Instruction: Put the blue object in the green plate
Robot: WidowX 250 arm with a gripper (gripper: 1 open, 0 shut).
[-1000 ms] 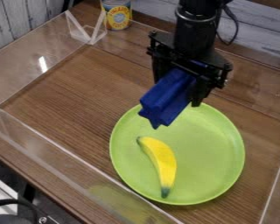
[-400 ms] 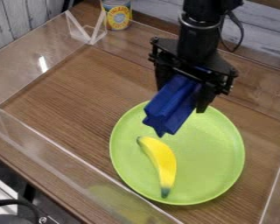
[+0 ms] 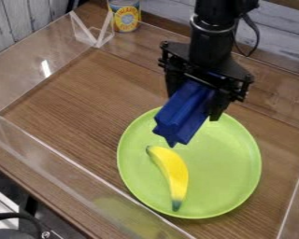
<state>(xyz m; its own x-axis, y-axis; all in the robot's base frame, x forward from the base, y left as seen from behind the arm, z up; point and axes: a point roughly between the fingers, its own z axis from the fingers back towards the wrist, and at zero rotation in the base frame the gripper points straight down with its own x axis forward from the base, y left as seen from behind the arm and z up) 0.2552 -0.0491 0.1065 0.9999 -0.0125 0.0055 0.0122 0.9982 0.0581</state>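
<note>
A wooden table with a brown, grained top (image 3: pixel 78 103) is filling most of the view, edged by clear plastic side panels. On it a large round lime-green plate with a shallow raised rim (image 3: pixel 227 187) is lying flat. From the top, a black robot arm (image 3: pixel 215 23) is reaching down, and its black pincer (image 3: pixel 196 86) is hanging over the plate's far edge. A yellow curved banana (image 3: pixel 172 175) is resting inside the plate, on its near left side. A deep-blue elongated block (image 3: pixel 183 114) is slanting downward from the pincer. At the far edge of the table a can with a yellow label (image 3: pixel 124 16) is standing, well apart from the plate.

The pincer is gripping the block's upper end, closed on it as far as can be seen; the fingertips themselves are partly hidden. The block's lower end is showing against the green of the plate, near the banana but apart from it in this view. Whether that end is touching the plate or hanging above it, one cannot tell.

Picking up and carrying appear to be done, so the task is probably in its last part. What seems to be left is lowering the block fully within the rim, letting go, and drawing the pincer away. The release is not yet done.
</note>
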